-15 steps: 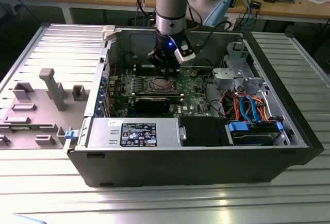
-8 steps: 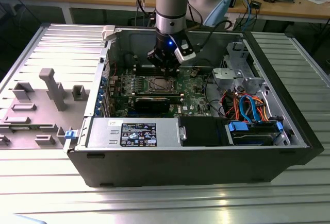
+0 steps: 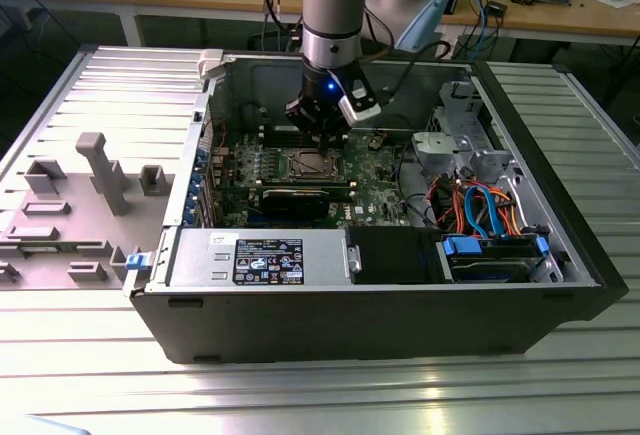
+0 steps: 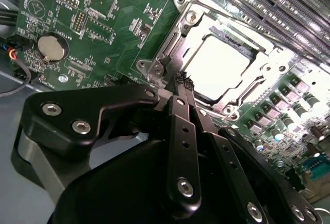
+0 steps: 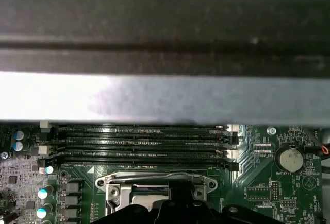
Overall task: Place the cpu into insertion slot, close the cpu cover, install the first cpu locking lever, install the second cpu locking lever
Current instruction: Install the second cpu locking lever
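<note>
My gripper (image 4: 182,80) reaches down into the open computer case (image 3: 560,255) and hovers over one corner of the insertion slot (image 4: 154,69) on the green board. Its black fingers (image 4: 178,116) are pressed together, with nothing visible between them. The cpu (image 4: 219,64) lies flat in the slot, its silver top glaring bright. The cpu cover (image 4: 268,69) lies flat around it as a metal frame. In the exterior view the gripper (image 3: 320,133) hangs just above the slot (image 3: 304,164). In the first wrist view the slot (image 5: 154,185) sits right by the gripper's black body (image 5: 180,208).
Long black memory slots (image 5: 139,144) run beside the socket, and a coin battery (image 4: 50,48) sits on the board. A black card (image 3: 300,198), the power supply (image 3: 260,255) and a drive bay with blue and orange cables (image 3: 485,210) crowd the case. A grey fixture (image 3: 100,170) stands on the exterior view's left.
</note>
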Controlling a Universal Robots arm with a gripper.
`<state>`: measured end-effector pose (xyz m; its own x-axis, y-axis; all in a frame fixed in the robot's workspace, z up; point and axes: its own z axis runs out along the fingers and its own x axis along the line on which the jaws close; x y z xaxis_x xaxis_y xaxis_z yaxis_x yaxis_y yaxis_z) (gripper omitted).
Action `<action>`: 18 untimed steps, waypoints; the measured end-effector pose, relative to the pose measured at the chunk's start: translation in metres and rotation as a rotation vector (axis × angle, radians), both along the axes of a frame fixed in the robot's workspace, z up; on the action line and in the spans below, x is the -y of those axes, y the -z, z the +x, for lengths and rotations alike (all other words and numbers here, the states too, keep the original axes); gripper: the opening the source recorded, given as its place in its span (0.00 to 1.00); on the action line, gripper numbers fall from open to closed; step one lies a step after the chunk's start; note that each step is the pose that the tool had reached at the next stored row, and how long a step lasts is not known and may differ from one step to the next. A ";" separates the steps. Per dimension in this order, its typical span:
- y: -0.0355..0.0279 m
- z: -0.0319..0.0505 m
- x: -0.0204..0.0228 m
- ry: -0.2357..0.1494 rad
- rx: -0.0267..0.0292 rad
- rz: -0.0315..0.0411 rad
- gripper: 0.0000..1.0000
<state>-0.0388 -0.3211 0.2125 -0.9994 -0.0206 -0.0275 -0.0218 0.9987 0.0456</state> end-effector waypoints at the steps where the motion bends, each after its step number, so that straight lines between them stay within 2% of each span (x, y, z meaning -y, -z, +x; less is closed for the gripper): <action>1: 0.0000 0.0000 0.0013 0.000 -0.0001 -0.0001 0.11; 4: -0.0003 0.0000 0.0036 0.000 0.0000 -0.0001 0.11; 18: -0.0019 0.0000 0.0071 0.000 -0.0001 -0.0001 0.11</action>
